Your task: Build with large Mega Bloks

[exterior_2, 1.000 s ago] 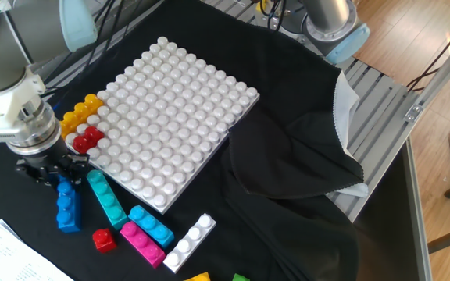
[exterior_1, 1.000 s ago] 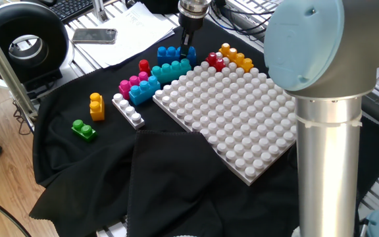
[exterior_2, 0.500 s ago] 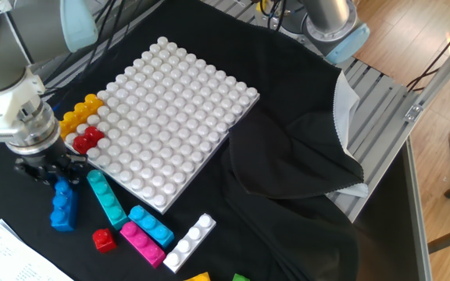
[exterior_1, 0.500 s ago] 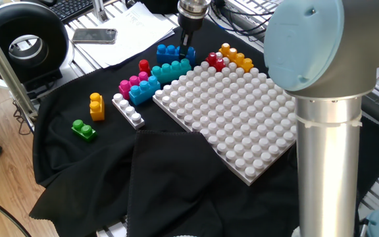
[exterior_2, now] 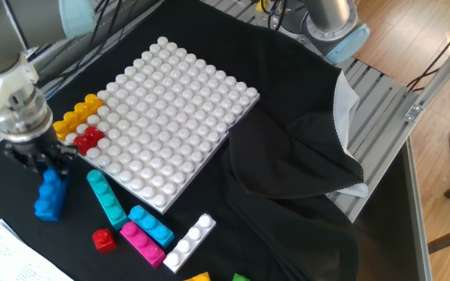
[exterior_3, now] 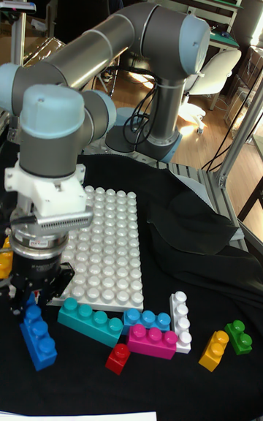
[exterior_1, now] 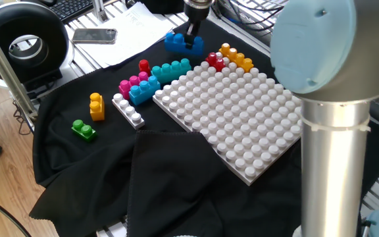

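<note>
step: pick-up, carry pending | gripper (exterior_2: 41, 160) jaws clamped on blue brick (exterior_2: 49, 195) | next: carry to white board (exterior_2: 162, 117), 3 o'clock, align studs

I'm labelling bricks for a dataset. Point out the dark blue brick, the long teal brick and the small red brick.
dark blue brick (exterior_2: 49, 197), the other fixed view, its side face.
long teal brick (exterior_2: 107, 200), the other fixed view, middle studs.
small red brick (exterior_2: 104, 239), the other fixed view, its top.

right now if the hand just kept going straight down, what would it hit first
The hand points down, shut on the blue brick, so that brick's underside would likely meet the black cloth first. Nothing else shows beneath, though depth is uncertain.
</note>
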`<move>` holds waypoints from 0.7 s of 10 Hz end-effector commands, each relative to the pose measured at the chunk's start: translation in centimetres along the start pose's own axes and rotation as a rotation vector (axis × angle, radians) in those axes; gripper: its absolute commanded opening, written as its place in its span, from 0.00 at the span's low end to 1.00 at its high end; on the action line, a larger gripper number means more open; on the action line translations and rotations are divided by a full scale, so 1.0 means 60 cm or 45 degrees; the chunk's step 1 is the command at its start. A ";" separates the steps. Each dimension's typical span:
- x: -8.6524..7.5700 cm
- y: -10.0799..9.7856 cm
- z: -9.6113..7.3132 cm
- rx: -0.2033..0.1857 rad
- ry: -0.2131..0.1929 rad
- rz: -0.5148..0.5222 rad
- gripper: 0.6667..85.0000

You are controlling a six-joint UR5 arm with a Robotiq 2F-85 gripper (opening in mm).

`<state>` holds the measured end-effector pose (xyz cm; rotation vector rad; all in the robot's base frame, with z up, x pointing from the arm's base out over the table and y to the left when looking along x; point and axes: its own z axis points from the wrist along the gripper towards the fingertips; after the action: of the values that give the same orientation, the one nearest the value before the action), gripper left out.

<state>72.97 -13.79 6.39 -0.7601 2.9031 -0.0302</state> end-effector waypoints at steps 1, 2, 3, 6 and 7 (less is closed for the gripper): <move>0.037 -0.001 -0.057 0.037 0.031 0.237 0.04; 0.048 0.009 -0.069 0.022 0.034 0.293 0.02; 0.058 0.023 -0.081 0.005 0.030 0.354 0.02; 0.083 0.083 -0.115 -0.136 0.028 0.526 0.01; 0.091 0.093 -0.124 -0.149 0.031 0.541 0.01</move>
<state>66.97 -13.23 11.14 -0.2944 3.0232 0.0660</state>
